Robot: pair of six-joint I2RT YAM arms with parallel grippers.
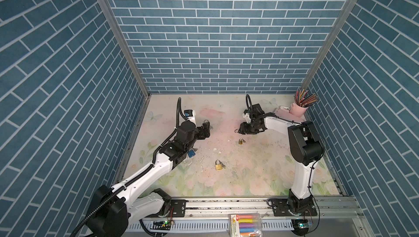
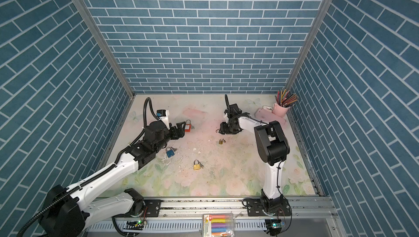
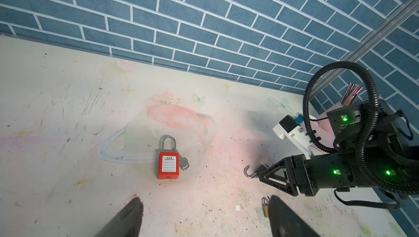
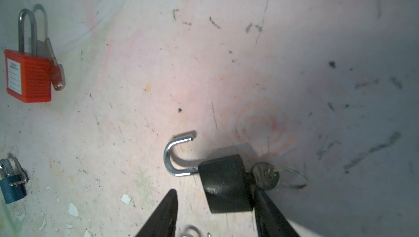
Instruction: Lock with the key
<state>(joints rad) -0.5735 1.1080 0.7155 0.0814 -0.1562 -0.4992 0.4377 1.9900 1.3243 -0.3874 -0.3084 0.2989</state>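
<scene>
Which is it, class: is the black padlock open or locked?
Open: the shackle of the black padlock is swung out, free end clear of the body; key inserted.

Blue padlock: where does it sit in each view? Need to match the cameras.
In a top view: blue padlock, left of centre, half hidden by the left arm.
In a top view: fully visible, beside that arm.
Left wrist: not in it.
Right wrist: near the picture's edge.
Shared landmark: black padlock's open shackle, seen in all four.
</scene>
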